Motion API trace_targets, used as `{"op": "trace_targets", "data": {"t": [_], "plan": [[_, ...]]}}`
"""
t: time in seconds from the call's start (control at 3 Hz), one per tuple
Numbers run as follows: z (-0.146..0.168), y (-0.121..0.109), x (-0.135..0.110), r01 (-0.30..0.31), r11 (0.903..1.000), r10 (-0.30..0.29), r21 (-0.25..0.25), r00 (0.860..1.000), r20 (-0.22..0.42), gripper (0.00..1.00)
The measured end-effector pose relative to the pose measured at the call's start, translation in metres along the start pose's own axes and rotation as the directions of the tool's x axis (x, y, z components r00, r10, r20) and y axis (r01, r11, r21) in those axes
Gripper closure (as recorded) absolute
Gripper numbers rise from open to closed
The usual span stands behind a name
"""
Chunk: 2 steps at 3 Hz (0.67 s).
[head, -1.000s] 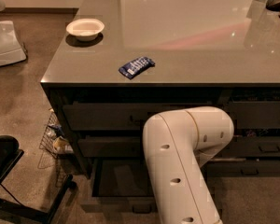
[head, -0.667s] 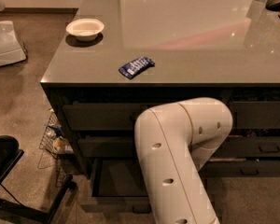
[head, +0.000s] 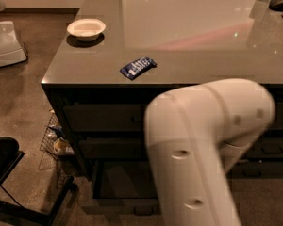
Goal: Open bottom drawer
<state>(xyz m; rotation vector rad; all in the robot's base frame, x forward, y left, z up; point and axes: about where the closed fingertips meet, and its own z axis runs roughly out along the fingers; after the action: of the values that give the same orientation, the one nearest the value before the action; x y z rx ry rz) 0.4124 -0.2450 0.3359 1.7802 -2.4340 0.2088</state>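
Observation:
The bottom drawer [head: 119, 205] of the left stack stands pulled out at the foot of the counter. Its low front panel is near the floor and its inside [head: 122, 179] is dark. A small dark handle [head: 144, 211] shows at the panel's lower edge, partly behind my arm. My white arm [head: 203, 140] fills the lower middle and right of the camera view, in front of the drawers. My gripper is out of view, hidden behind or below the arm. Two taller drawer fronts [head: 101, 118] sit shut above the open drawer.
On the grey countertop [head: 193, 32] lie a white bowl [head: 86, 28] and a blue packet [head: 138, 67]. A wire basket [head: 53, 140] stands on the floor left of the drawers. A black chair base [head: 9, 185] is at lower left. Right-hand stack drawers [head: 273, 147] show behind the arm.
My arm's elbow has shifted up and to the right and covers more of the drawer fronts. The bottom drawer stays pulled out as before.

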Motion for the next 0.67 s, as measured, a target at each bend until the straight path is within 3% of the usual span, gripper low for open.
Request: {"op": "trace_targets", "data": {"t": [0.33, 0.67], "plan": [[-0.012, 0.010, 0.001, 0.012, 0.9995, -0.012, 0.030, 1.000, -0.012, 1.00], [0.009, -0.018, -0.009, 0.023, 0.9986, -0.025, 0.048, 0.999, 0.048, 1.00]]}}
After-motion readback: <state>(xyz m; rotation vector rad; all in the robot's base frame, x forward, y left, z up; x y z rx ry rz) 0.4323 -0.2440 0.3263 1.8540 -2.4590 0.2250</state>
